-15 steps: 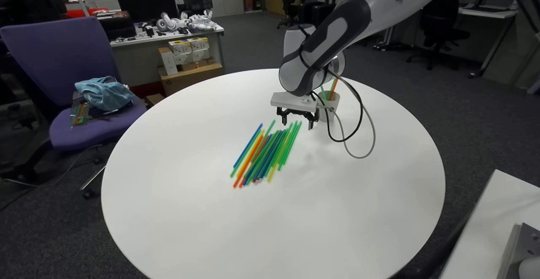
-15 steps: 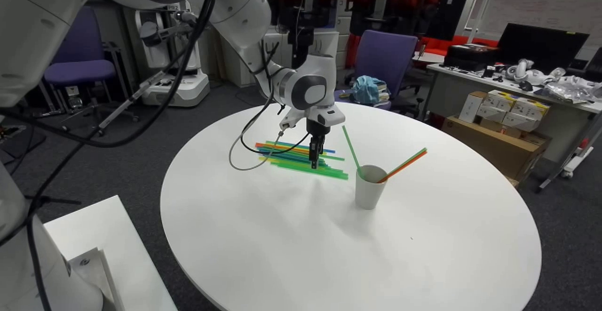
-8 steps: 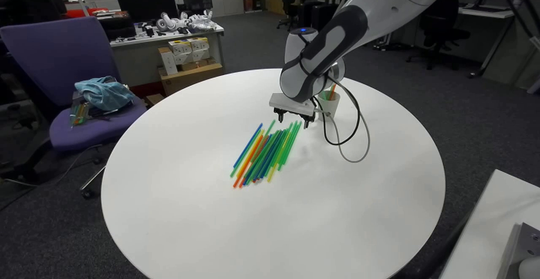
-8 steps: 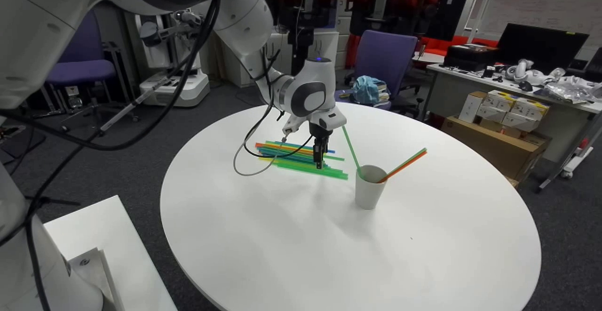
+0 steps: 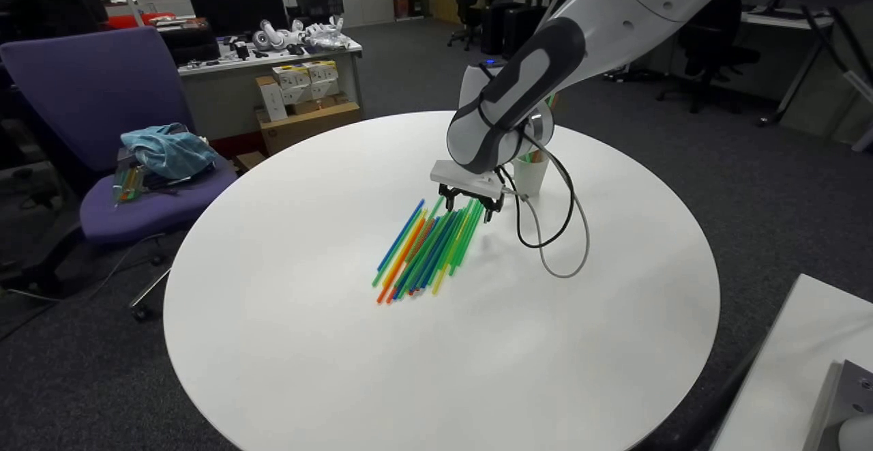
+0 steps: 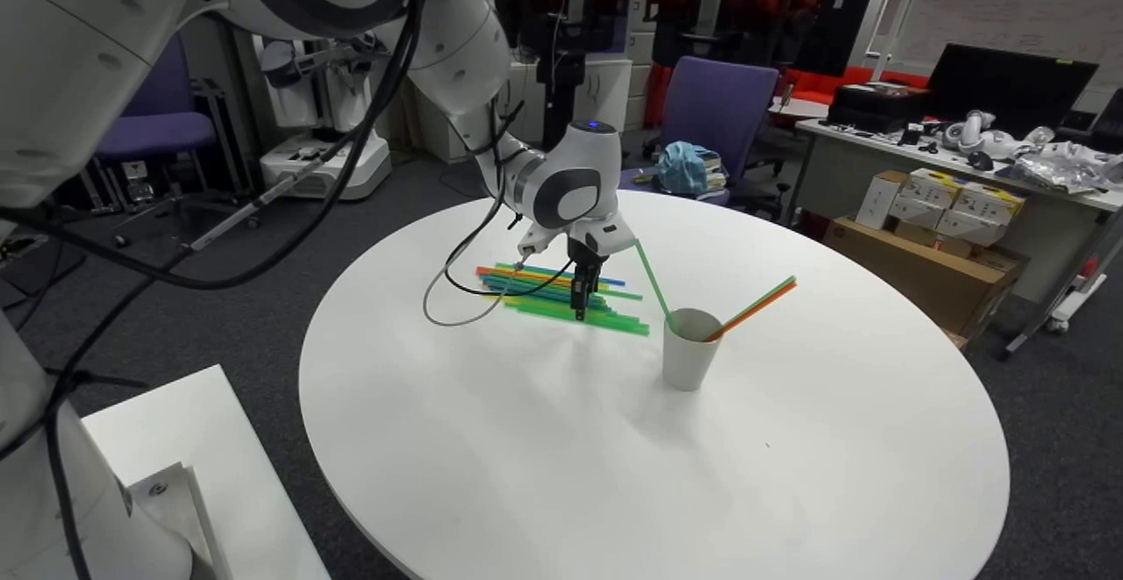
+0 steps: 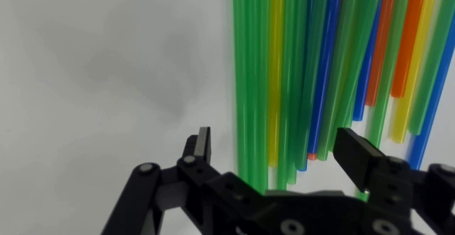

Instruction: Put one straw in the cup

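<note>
Several long green straws lie side by side at the edge of a pile of coloured straws on the table; they show in both exterior views. The white cup stands upright near the pile, partly behind the arm in an exterior view; no handle shows. A green straw leans in it on one side, a green and an orange straw on the other. My gripper is open and empty above the straw ends nearest the cup. Green, yellow and blue straws lie between its fingers' lines.
Orange, yellow and blue straws lie in the same pile. The round white table carries pile and cup. A hanging cable loop from my wrist passes in front of the cup. A purple chair stands beyond the table.
My open gripper has come lower and shifted over the straw ends, slightly away from the cup. The straws and cup have not moved.
</note>
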Controlling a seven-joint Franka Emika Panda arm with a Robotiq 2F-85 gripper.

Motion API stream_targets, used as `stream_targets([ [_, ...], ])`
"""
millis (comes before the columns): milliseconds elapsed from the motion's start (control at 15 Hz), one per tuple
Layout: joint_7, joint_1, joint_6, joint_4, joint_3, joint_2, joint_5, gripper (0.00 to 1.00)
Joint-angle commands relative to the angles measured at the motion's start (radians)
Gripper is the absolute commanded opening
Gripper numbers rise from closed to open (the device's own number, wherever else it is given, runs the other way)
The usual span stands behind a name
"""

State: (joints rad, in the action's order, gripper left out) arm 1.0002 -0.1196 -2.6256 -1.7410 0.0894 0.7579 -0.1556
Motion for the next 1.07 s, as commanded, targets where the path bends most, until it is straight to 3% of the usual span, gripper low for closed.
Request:
stream_targets([
  [0, -0.052, 0.036, -0.001, 0.004, -0.033, -0.009, -0.043, 0.63],
  [533, -0.077, 0.043, 0.004, 0.007, -0.037, -0.008, -0.064, 0.02],
  [1000, -0.075, 0.042, 0.003, 0.008, -0.035, -0.008, -0.063, 0.0],
])
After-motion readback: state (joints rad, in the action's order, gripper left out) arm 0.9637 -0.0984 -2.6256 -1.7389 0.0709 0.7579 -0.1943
